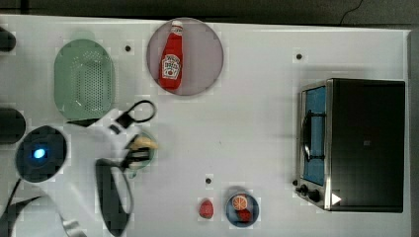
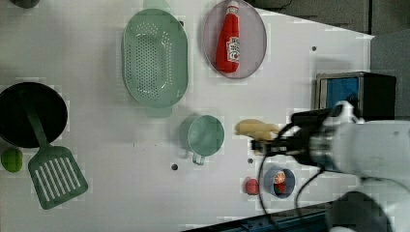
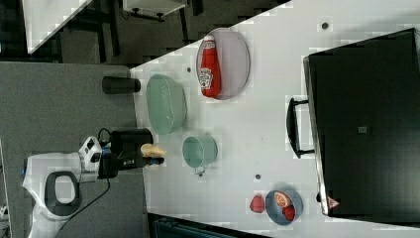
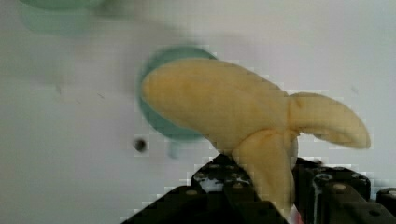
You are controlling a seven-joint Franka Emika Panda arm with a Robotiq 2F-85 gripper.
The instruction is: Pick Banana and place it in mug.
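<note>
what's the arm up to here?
The gripper holds the banana up off the table, close to the green mug. In the top view the banana hangs over the mug's rim; in the wrist view the mug lies right behind it. The banana is not yet in the mug. The ketchup bottle lies on its plate, untouched.

Banana [image 1: 144, 143] in gripper [image 1: 136, 150] — over mug [image 1: 148, 155].

In the top view the arm and gripper [image 1: 134, 154] hide most of the mug [image 1: 148, 157]. In the wrist view the banana [image 4: 243, 116] covers much of the mug [image 4: 161, 119], which looks blurred. The pan [image 2: 14, 116] is cut off by the left view's left edge.
</note>
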